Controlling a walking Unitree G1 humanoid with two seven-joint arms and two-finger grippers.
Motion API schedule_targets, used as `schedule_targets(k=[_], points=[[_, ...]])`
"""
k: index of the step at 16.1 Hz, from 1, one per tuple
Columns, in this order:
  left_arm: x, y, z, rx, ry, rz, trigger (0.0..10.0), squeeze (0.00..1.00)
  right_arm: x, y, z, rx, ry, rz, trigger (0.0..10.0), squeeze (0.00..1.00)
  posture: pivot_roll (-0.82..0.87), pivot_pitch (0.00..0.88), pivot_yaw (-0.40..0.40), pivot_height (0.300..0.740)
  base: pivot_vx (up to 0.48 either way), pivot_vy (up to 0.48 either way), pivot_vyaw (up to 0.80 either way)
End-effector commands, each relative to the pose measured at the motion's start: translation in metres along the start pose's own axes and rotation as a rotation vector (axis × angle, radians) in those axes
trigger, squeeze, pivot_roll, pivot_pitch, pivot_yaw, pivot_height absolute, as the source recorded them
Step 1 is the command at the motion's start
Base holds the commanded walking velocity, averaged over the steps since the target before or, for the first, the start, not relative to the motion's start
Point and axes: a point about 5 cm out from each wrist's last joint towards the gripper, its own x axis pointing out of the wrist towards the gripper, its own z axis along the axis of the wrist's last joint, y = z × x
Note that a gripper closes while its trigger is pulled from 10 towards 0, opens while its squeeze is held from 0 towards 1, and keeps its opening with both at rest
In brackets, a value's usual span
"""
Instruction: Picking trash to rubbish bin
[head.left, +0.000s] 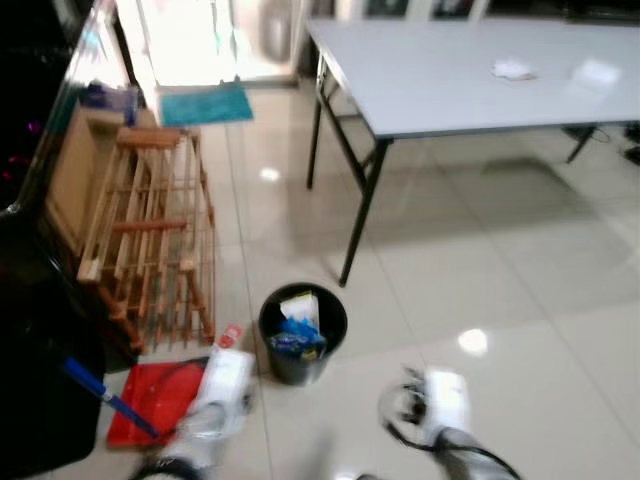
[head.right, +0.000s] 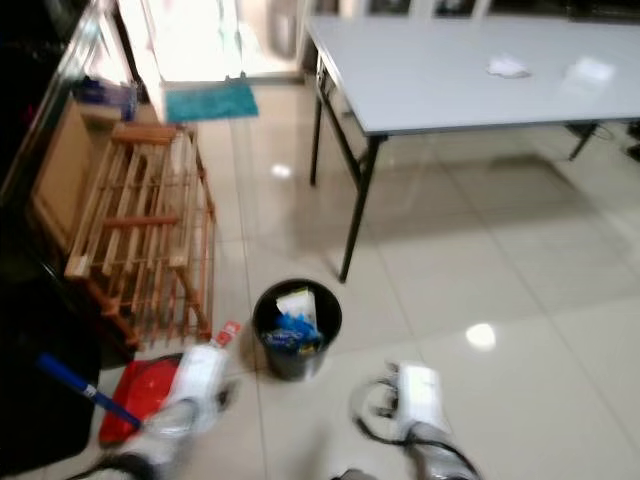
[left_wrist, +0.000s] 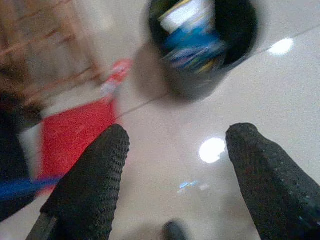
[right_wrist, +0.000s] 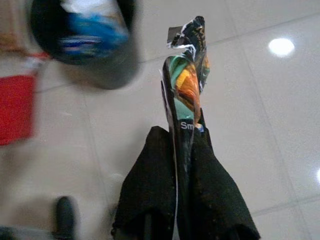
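I have a crumpled, colourful foil snack wrapper (right_wrist: 186, 87) pinched flat between the two black fingers of my right gripper (right_wrist: 182, 150), jaws closed tight on it. The round black plastic rubbish bin (head.left: 302, 335), already holding blue and white packaging, stands on the glossy tiled floor (head.left: 520, 280) at about eleven o'clock from that gripper, near but apart. My left gripper (left_wrist: 175, 160) hangs with its fingers spread wide, holding nothing, the bin ahead of it at about one o'clock. I judge I am in the carry step: wrapper secured, not yet over the bin. Next I need to swing the right gripper above the rim, centre the wrapper over the opening, then release. A red flat dustpan (head.left: 150, 400) lies at the bin's nine o'clock.
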Motion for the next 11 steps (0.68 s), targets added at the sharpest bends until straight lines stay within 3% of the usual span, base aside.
schedule_targets(k=[1,11], points=[[-0.0026,0.0104,-0.0107,0.015,0.036,0.024,10.0,0.0,0.0022,0.0086,0.006,0.011,-0.026,0.021,10.0,0.0,0.0,0.053,-0.079,0.74,0.266,0.0,0.0],[-0.0026,0.0106,-0.0104,0.017,0.036,0.021,10.0,0.0,0.0024,0.0102,0.0058,0.005,-0.02,0.032,10.0,0.0,0.0,0.053,-0.078,0.74,0.301,0.0,0.0]])
